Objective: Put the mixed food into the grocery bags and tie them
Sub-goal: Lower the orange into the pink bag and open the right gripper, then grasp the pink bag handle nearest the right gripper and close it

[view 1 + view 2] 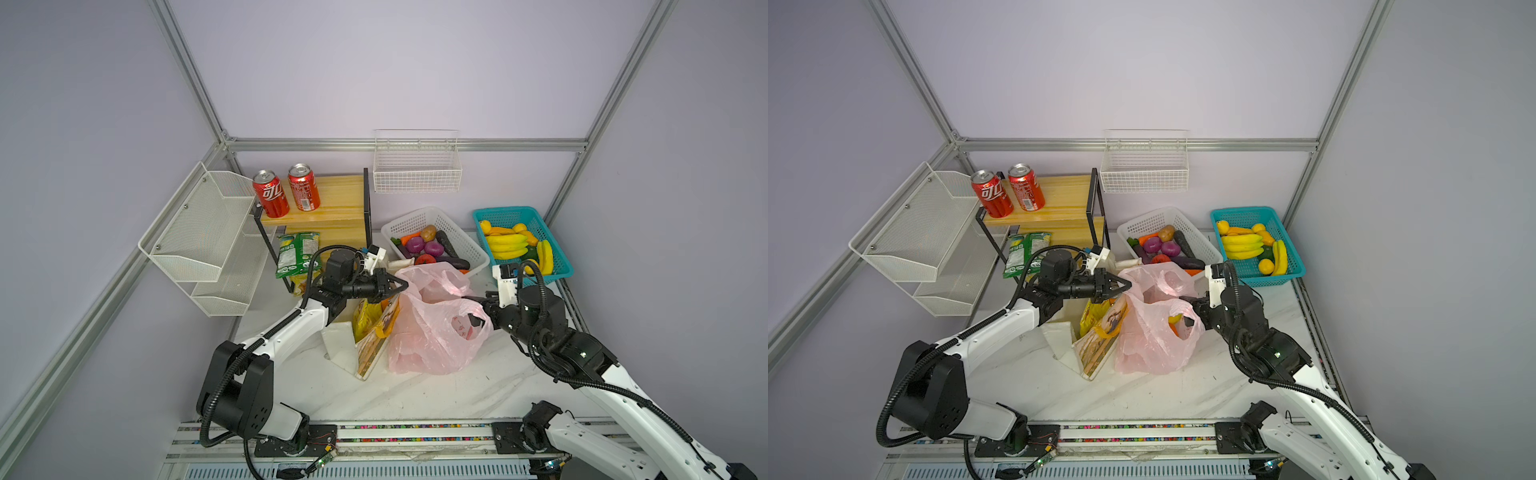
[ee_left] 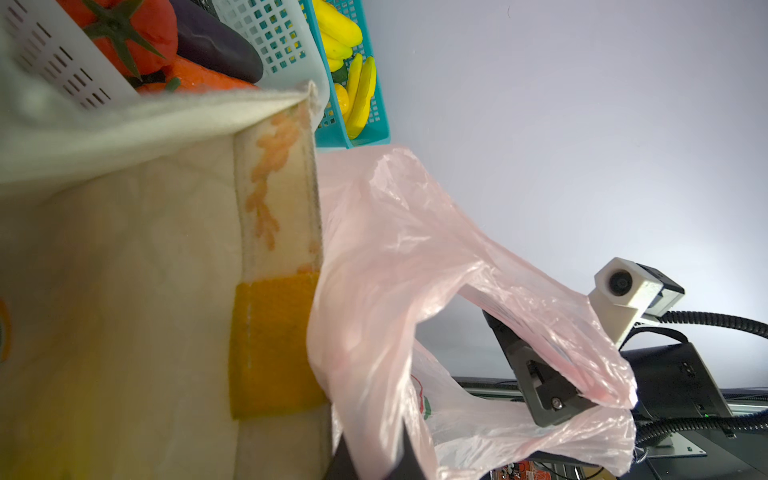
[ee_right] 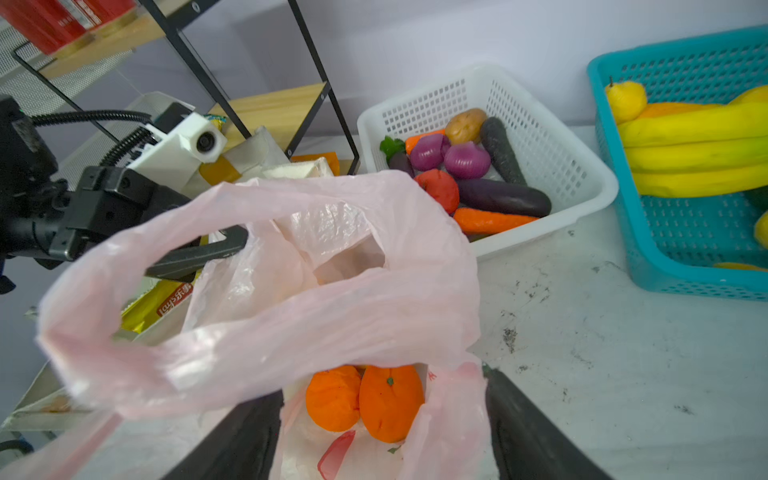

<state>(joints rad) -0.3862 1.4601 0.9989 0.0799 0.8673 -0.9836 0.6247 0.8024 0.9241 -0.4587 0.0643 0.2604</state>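
We judge the step in hand to be tying the thin translucent pink plastic bag with red peach prints (image 1: 428, 345). It stands between the two arms and touches the cream canvas tote with yellow-orange handles (image 1: 371, 353) at its 9 o'clock. Small round orange fruits (image 3: 388, 401) lie in its bottom, and the large yellow crisp packet (image 1: 364, 317) stands in the tote.

The left gripper (image 1: 399, 286) meets the bag's mouth at 9 o'clock with its jaws together, and film of one handle loop seems caught in them. The right gripper (image 1: 476, 308) sits at 3 o'clock with its jaws apart and one finger inside the other loop.

So the mouth runs along the 9-to-3 line, with neither arm nearer. We think the coming move turns on crossing those two loops over the middle.
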